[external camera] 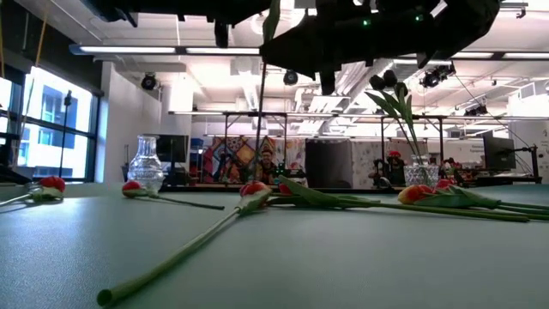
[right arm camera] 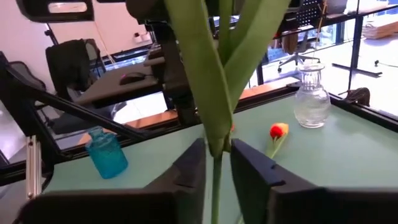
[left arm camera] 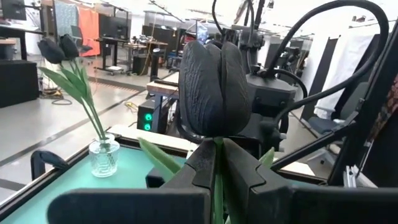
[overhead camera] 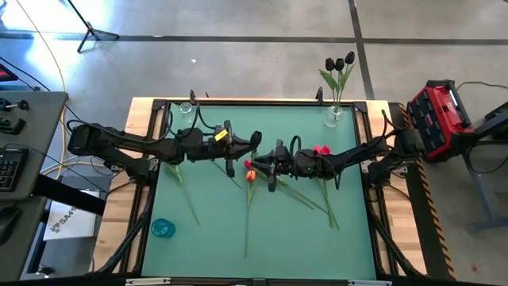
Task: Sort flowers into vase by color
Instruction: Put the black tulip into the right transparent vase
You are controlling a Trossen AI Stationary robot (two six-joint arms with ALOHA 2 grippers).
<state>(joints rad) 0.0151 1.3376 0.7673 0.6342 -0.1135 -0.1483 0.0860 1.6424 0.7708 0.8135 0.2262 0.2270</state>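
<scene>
**A:** Black tulip point(left arm camera: 214, 87), head up, with its stem clenched in the left claw point(left arm camera: 217, 155). The head rises right above the claw's tips. That hold looks sound to me.

**B:** Agreed. The trouble is further right. The right claw point(right arm camera: 217, 155) sits around the same flower's green stem point(right arm camera: 214, 180), with the leaves spreading just above it. I cannot tell whether it has actually clamped.

**A:** So the handover is the weak point?

**B:** Yes. If the left claw lets go before the right one has a real hold, I'd expect the tulip to drop. It would land among the orange tulip point(overhead camera: 251, 175) and the red tulips point(overhead camera: 321, 150) lying on the table point(overhead camera: 222, 254) under both claws.

**A:** And if both claws hold and one arm pulls away?

**B:** Then the thin stem would probably kink or tear. A hold on a leaf instead of the stem could also slide off.

**A:** Where does it go after that?

**B:** Probably the small glass vase point(overhead camera: 335, 117), which already holds black tulips. It stands well apart from the right claw, off towards the table's far right corner. It looks light, and a stem going in at a slant might tip it.
</scene>
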